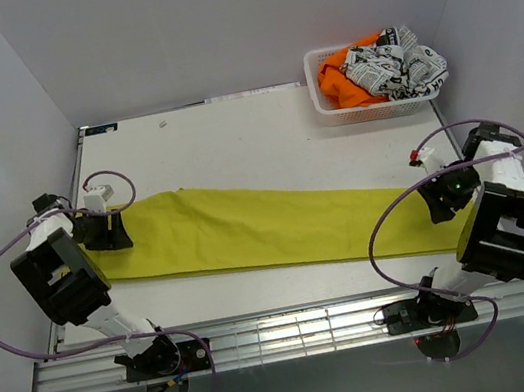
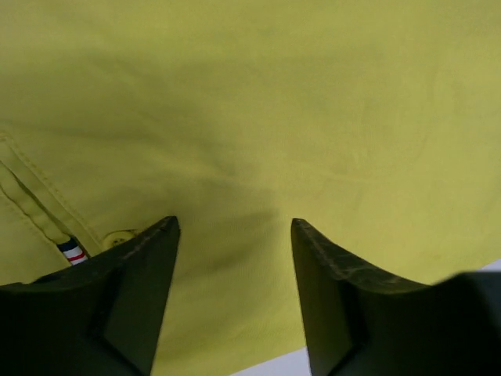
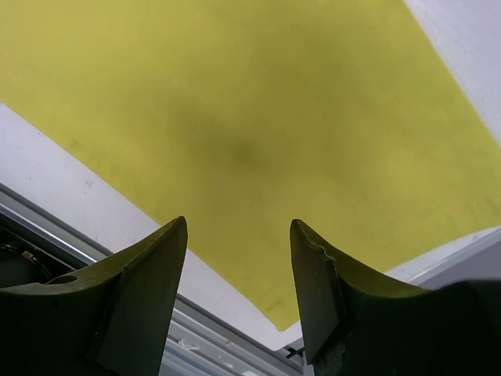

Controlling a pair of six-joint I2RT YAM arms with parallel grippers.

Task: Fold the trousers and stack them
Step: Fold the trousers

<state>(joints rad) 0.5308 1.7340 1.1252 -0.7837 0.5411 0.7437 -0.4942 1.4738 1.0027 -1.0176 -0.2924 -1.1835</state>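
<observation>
The mustard-yellow trousers (image 1: 247,227) lie flat and long across the table, waistband at the left, leg ends at the right. My left gripper (image 1: 104,231) hovers over the waistband end, open and empty; in the left wrist view (image 2: 235,227) the cloth (image 2: 258,102) fills the frame and the white striped label (image 2: 73,252) shows beside the left finger. My right gripper (image 1: 437,198) hovers over the leg end, open and empty; the right wrist view (image 3: 239,227) shows the yellow leg hem (image 3: 258,133) under the jaws, near the table's front edge.
A white basket (image 1: 329,113) at the back right holds an orange garment (image 1: 342,82) and a black-and-white printed cloth (image 1: 400,68). A metal rail (image 1: 296,332) runs along the table's front edge. White walls enclose left, right and back.
</observation>
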